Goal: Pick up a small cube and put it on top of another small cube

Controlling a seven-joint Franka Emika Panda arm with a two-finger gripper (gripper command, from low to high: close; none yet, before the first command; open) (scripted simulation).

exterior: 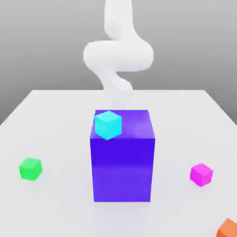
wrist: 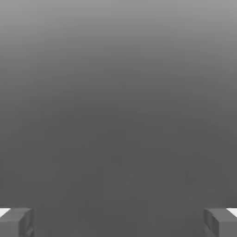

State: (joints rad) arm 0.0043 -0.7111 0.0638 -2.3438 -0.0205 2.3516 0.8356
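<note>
The small magenta cube [exterior: 201,174] rests on the white table at the exterior view's right, beside the big blue-purple block [exterior: 122,155]. A cyan small cube [exterior: 108,124] sits on that block's top, near its front left corner. A green small cube [exterior: 30,169] lies on the table at the exterior view's left. The white arm [exterior: 118,53] curls up behind the block. In the hand view my gripper [wrist: 118,222] is open, its two grey fingertips [wrist: 16,222] standing far apart with nothing between them, against plain grey background.
An orange cube [exterior: 228,228] pokes in at the front right corner of the exterior view. The white table [exterior: 55,120] spreads around the block, with its edges slanting away at both sides.
</note>
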